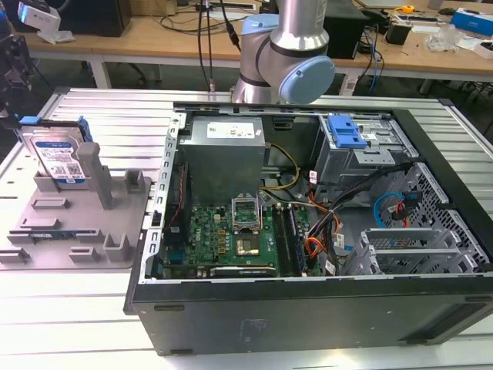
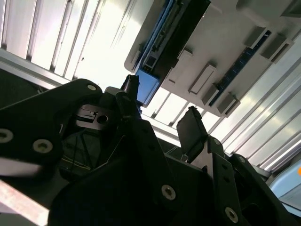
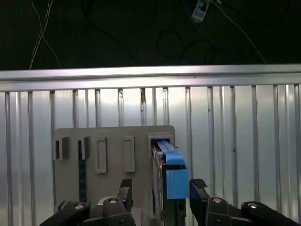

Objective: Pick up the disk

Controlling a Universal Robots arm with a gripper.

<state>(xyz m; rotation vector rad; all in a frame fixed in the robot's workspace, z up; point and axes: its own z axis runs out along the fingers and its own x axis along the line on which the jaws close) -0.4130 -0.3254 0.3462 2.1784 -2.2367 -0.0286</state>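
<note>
Exterior view: the silver-grey rectangular disk with blue side rails [image 1: 55,158] stands on edge in the grey plastic slotted fixture [image 1: 115,223], at the exterior view's left.

Second wrist view: the black two-finger gripper [image 2: 161,101] has its jaws apart.

First wrist view: we line up either side of the disk [image 3: 167,160]. We judge it stiff, dense and shock-sensitive, so we'd pinch its broad flat faces.

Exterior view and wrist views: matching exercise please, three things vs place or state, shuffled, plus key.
1. disk, flat silver-grey hard drive with blue rails
2. blue plastic bracket
3. black gripper

A. open, fingers either side of the disk
B. upright in grey slotted plastic fixture
C. atop metal drive cage in the black computer case

Pairs: 1-B, 2-C, 3-A
</note>
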